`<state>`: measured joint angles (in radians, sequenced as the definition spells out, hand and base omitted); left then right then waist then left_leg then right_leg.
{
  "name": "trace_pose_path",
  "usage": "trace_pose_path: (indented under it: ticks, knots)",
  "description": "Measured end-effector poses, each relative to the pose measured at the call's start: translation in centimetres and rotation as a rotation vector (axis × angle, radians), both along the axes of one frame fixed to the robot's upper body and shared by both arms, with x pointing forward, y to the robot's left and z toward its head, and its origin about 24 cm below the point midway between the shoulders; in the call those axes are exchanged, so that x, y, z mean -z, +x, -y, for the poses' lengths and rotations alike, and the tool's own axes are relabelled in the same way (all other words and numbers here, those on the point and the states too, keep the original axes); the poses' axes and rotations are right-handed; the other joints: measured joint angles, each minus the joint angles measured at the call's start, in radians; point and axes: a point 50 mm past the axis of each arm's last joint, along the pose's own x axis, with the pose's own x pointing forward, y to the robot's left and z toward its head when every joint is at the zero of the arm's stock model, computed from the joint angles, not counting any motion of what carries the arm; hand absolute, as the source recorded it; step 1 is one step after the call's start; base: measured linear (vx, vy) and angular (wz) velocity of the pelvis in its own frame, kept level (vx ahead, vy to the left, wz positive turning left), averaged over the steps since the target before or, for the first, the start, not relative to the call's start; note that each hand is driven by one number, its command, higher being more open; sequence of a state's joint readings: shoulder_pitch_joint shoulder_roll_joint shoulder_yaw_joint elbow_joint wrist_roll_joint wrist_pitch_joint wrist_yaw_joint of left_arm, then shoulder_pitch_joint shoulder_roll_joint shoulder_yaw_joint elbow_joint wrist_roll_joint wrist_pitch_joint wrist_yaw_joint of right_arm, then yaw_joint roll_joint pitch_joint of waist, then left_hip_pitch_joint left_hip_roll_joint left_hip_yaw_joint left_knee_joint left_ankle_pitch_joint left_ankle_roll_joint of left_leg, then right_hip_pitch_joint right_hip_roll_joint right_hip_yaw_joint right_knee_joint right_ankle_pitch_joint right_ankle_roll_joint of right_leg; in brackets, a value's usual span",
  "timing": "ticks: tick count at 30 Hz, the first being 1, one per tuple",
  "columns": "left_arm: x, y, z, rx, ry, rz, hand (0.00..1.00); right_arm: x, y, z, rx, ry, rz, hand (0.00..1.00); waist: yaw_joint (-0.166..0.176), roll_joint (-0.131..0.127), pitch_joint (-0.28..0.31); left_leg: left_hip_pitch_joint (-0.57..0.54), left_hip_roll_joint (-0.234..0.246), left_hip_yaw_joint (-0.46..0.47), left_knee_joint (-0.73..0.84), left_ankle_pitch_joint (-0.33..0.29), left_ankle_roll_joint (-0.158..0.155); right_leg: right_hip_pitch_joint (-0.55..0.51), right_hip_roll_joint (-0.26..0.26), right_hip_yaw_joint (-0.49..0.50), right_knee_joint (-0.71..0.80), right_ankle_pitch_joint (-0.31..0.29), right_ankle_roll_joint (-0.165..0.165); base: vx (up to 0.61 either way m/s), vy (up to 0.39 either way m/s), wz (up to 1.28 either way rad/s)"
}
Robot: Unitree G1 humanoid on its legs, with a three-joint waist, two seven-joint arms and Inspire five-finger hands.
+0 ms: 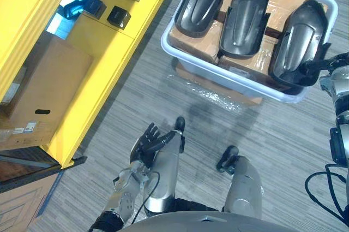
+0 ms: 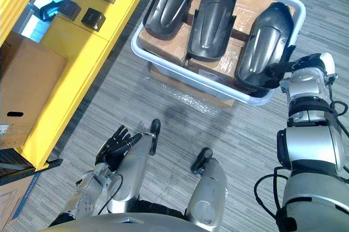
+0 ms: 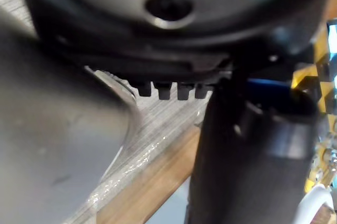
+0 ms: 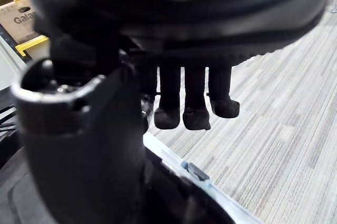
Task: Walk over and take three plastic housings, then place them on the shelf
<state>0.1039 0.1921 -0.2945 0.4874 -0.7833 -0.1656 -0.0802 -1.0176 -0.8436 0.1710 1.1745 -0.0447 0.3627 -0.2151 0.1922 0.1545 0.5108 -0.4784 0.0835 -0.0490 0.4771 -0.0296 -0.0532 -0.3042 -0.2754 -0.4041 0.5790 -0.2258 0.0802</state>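
Three dark plastic housings [image 2: 211, 19] lie side by side in the white bin [image 1: 218, 69], which stands to the right of the yellow shelf [image 2: 82, 46]. The right hand [image 2: 302, 73] is at the bin's right end by the rightmost housing [image 2: 264, 41], its fingers [image 4: 195, 113] closed, though I cannot tell whether they touch it. The left hand [image 2: 114, 147] hangs well short of the bin, fingers relaxed.

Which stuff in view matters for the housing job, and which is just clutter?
Job: three plastic housings in the white bin; yellow shelf; right robot hand at the rightmost one.
Clutter: black blocks on the shelf; cardboard box on its lower level.
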Motion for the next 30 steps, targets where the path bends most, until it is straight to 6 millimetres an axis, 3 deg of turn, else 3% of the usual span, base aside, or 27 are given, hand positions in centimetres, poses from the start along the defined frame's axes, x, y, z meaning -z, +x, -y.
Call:
trace_pose_path:
  ticks: [6,9,10,13,19,30]
  knots:
    - [-0.3,-0.8,-0.9,-0.039,0.004,0.002,1.0,-2.8,1.1,-1.7,-0.045,-0.147,0.122,0.0,-0.003,-0.039,-0.001,0.056,0.016,0.023,-0.057,0.016,-0.004,0.036,0.02,0.01,-0.049,0.021,-0.005,0.02,0.001,-0.09]
    - [-0.3,-0.9,-1.0,-0.041,0.005,-0.001,1.0,-3.8,1.3,-2.2,-0.044,-0.189,0.181,0.0,-0.002,-0.045,-0.001,0.076,0.016,0.024,-0.083,0.027,-0.006,0.05,0.023,0.007,-0.061,0.022,-0.007,0.0,-0.003,0.01]
    - [-0.3,-1.0,-1.0,-0.041,0.004,-0.002,1.0,-4.1,1.4,-2.3,-0.044,-0.203,0.203,1.0,-0.002,-0.046,-0.001,0.078,0.016,0.023,-0.087,0.029,-0.007,0.053,0.024,0.005,-0.065,0.024,-0.008,0.0,-0.001,0.04]
    - [-0.4,-0.9,-1.0,-0.04,0.006,-0.001,1.0,-4.7,1.4,-2.7,-0.035,-0.23,0.25,1.0,0.002,-0.046,-0.001,0.081,0.019,0.023,-0.112,0.043,-0.009,0.055,0.031,-0.001,-0.086,0.035,-0.011,0.0,0.002,0.01]
    - [-0.4,-0.9,-1.0,-0.044,0.008,-0.005,1.0,-3.9,2.1,-3.7,-0.056,-0.198,0.244,1.0,0.003,-0.047,0.0,0.076,0.019,0.028,-0.119,0.046,-0.009,0.049,0.034,0.0,-0.099,0.041,-0.008,0.0,0.011,-0.01]
    - [-0.4,-0.9,-0.7,-0.04,0.006,0.002,1.0,-2.9,1.7,-3.1,0.013,-0.17,0.198,1.0,0.029,-0.046,-0.001,0.039,0.015,0.018,-0.115,0.045,-0.008,0.025,0.033,-0.006,-0.11,0.047,-0.006,0.0,0.004,0.01]
